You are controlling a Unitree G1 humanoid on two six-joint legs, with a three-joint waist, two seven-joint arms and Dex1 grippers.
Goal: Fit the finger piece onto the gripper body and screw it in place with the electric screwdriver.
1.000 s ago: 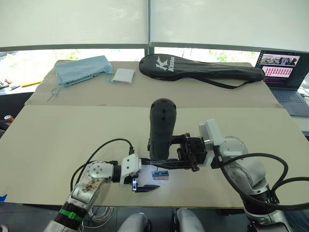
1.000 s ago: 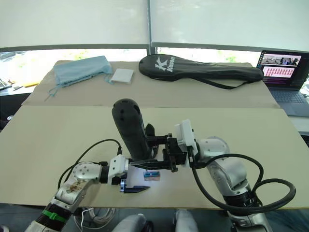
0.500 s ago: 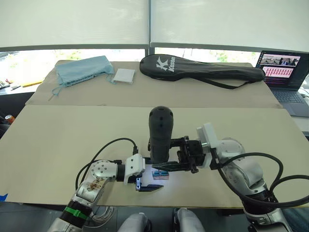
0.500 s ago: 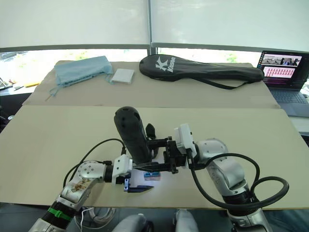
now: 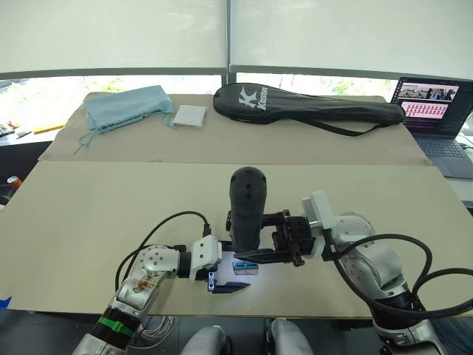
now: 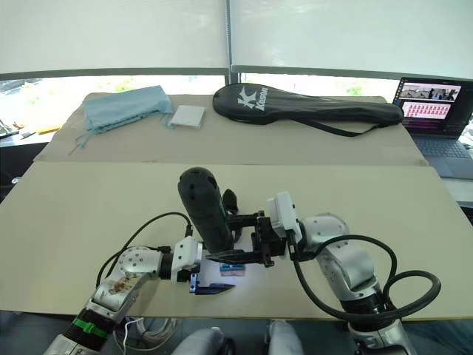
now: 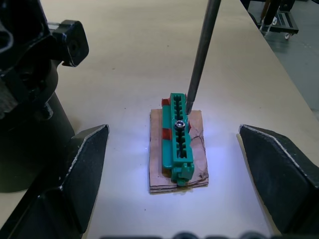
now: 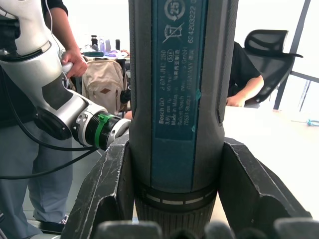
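Screwdriver [image 5: 247, 211] stood nearly upright at lower centre of the left eye frame, its rounded end up, gripped by the right claw [image 5: 267, 240], whose two fingers [image 8: 107, 191] pressed against either side of the thick barrel in the right wrist view. Its thin bit [image 7: 199, 52] came down onto the far end of a small green block [image 7: 178, 137], which lay on a brown card [image 7: 197, 172] and carried a screw [image 7: 179, 124] near its middle. The left claw [image 7: 174, 169] lay low on the worktop [image 5: 89, 222] just left of the tool, spread wide, one finger [image 7: 75, 169] on each side of the block and touching nothing. In the right eye frame a black pointed part [image 6: 235, 198] showed just behind the tool, at centre; I could not tell whether it was the finger piece or the gripper body. Along the top of the left eye frame lay a blue cloth [image 5: 126, 105] at upper left, a white pad [image 5: 190, 115] beside it, a black racket bag [image 5: 310, 107] at upper centre and a laptop [image 5: 436, 111] at the right edge. People stood and sat behind the robot's left arm [image 8: 55, 94] in the right wrist view.
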